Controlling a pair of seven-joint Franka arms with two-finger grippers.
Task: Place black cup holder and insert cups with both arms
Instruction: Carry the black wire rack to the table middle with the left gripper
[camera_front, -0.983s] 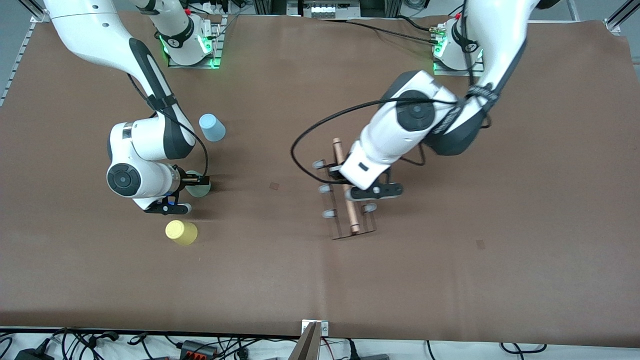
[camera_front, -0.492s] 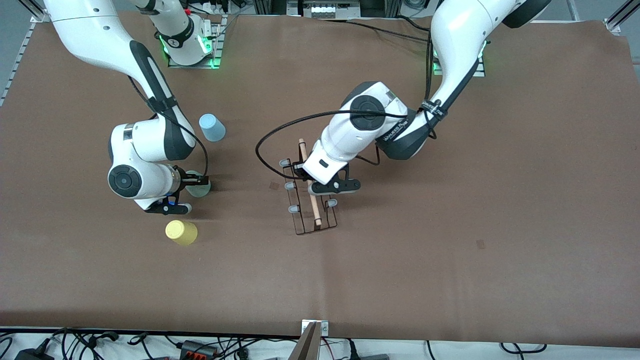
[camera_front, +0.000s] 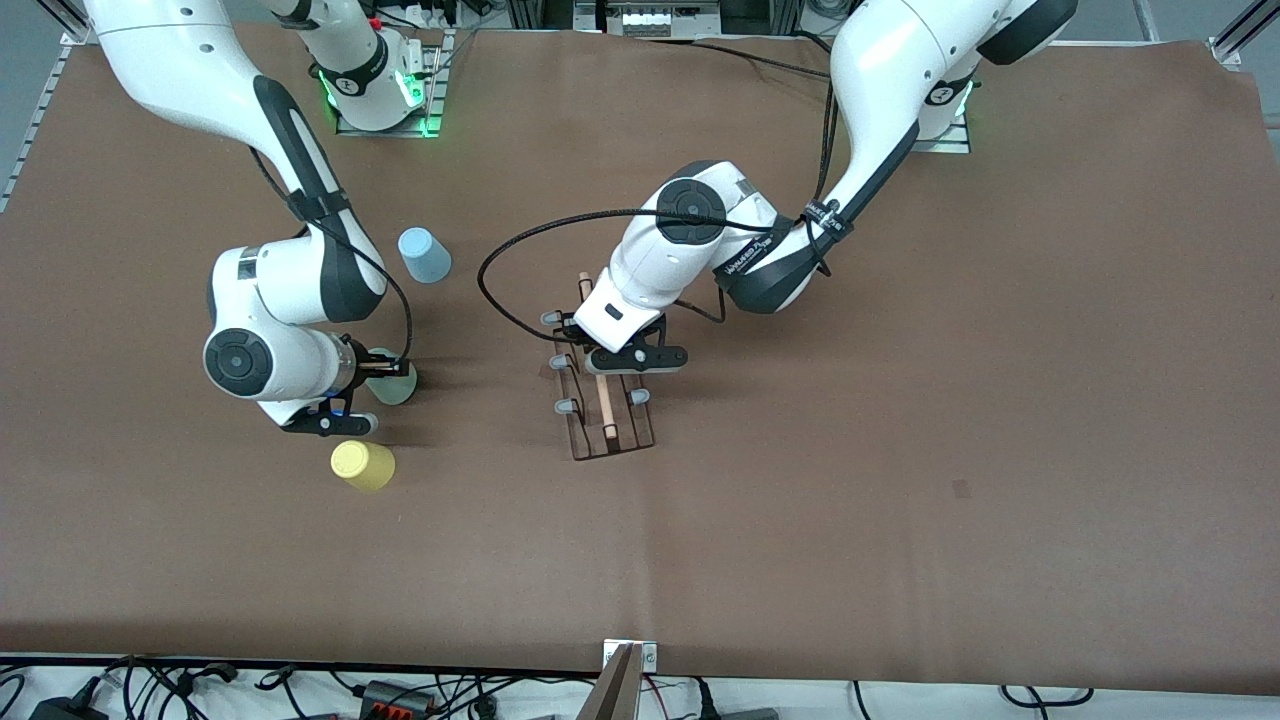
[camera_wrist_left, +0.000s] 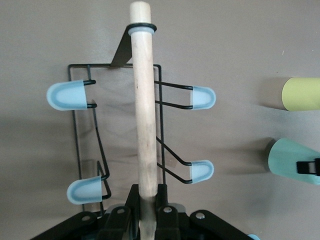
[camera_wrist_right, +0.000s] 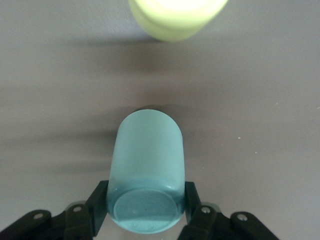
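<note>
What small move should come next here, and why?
Probably lift the mint cup: the right pincer is shut on it, upside down on the table. The left pincer holds the rack's wooden handle, so pegs are free.

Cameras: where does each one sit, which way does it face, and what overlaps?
Front view: high across the table, facing both arms' bases; shows left gripper on the black cup holder, right gripper on the mint cup.
Left wrist view: looks along the holder's wooden handle; its gripper shows.
Right wrist view: looks at the mint cup; its gripper shows.
Shared: all three show the yellow cup.
</note>
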